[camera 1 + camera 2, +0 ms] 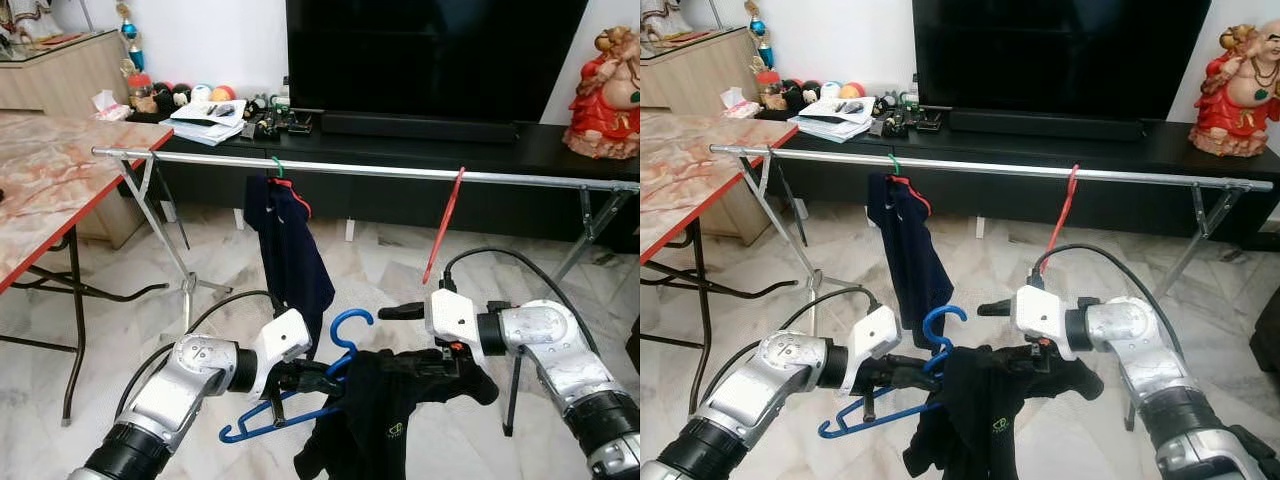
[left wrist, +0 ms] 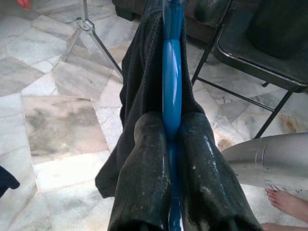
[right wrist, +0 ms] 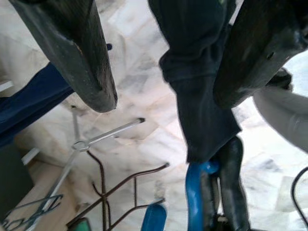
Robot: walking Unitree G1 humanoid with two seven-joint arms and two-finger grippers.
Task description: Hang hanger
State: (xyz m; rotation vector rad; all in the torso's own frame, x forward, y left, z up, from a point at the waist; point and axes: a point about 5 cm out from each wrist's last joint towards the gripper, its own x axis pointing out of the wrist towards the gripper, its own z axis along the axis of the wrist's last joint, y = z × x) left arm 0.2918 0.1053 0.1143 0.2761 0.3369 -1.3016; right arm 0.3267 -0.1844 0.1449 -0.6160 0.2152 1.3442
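A blue plastic hanger (image 1: 345,330) with a black garment (image 1: 385,410) draped over it is held low in front of me, below the silver rail (image 1: 400,172). My left gripper (image 1: 322,378) is shut on the hanger's blue bar (image 2: 171,77), the fingers (image 2: 144,168) pressing it from both sides. To the right, my right gripper (image 1: 395,335) stands open at the top of the garment. Its two fingers (image 3: 82,53) are spread wide, with the black cloth (image 3: 202,82) hanging between them. The hook points up, apart from the rail.
On the rail hang a navy garment (image 1: 290,250) on a green hanger and an empty red hanger (image 1: 443,228). A marble-topped table (image 1: 60,180) stands left, a black TV cabinet (image 1: 520,150) behind. A person's bare foot (image 2: 288,202) and a dark chair (image 2: 260,53) are nearby.
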